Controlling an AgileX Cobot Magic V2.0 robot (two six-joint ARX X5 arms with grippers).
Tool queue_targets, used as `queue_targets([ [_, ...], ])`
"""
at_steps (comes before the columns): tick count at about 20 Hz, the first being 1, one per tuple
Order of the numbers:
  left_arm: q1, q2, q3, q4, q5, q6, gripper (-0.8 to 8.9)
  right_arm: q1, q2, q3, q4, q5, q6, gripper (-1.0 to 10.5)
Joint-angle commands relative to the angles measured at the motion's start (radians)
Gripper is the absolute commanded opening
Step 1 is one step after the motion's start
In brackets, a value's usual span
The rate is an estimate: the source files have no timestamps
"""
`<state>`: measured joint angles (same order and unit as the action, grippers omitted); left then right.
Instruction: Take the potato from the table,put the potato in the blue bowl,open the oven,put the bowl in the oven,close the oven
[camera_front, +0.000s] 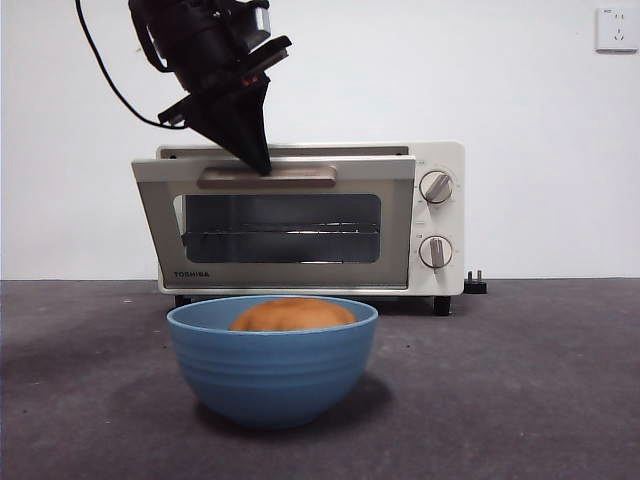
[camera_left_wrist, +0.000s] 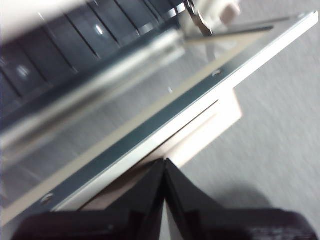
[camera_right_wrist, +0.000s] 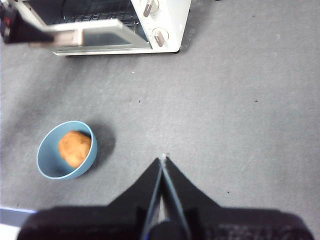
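The cream oven (camera_front: 440, 215) stands at the back of the table (camera_front: 520, 380), its glass door (camera_front: 290, 230) tilted partly open at the top. My left gripper (camera_front: 262, 165) comes down from above, shut, its tip pressed against the beige handle (camera_front: 300, 178). In the left wrist view the closed jaws (camera_left_wrist: 164, 162) meet the handle (camera_left_wrist: 210, 125) just in front of the door's edge. In front of the oven sits the blue bowl (camera_front: 272, 370) with the potato (camera_front: 292, 315) inside. My right gripper (camera_right_wrist: 163, 160) hangs shut high over bare table, well apart from the bowl (camera_right_wrist: 50, 167) and potato (camera_right_wrist: 74, 148).
A black plug (camera_front: 476, 284) lies by the oven's right foot. A wall socket (camera_front: 614, 30) is at the top right. The rack shows inside the oven (camera_right_wrist: 170, 20). Grey table stretches to the right of the bowl.
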<state>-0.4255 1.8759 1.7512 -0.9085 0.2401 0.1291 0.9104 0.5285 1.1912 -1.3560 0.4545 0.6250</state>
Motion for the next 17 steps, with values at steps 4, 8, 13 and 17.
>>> queue_targets([
  [4, 0.005, 0.05, -0.082, 0.026, -0.059, -0.014, -0.06, 0.002, -0.003, -0.002, -0.021, 0.021, 0.003, -0.1],
  [8, 0.005, 0.05, -0.102, 0.035, -0.062, -0.018, -0.06, 0.002, -0.003, -0.002, -0.021, 0.032, -0.002, -0.1],
  [13, 0.003, 0.046, -0.179, 0.069, -0.072, -0.023, -0.06, 0.002, -0.003, -0.002, -0.021, 0.041, -0.008, -0.1],
  [17, -0.003, 0.009, -0.291, 0.151, -0.077, -0.045, -0.06, 0.002, -0.003, -0.002, -0.021, 0.045, -0.008, -0.1],
])
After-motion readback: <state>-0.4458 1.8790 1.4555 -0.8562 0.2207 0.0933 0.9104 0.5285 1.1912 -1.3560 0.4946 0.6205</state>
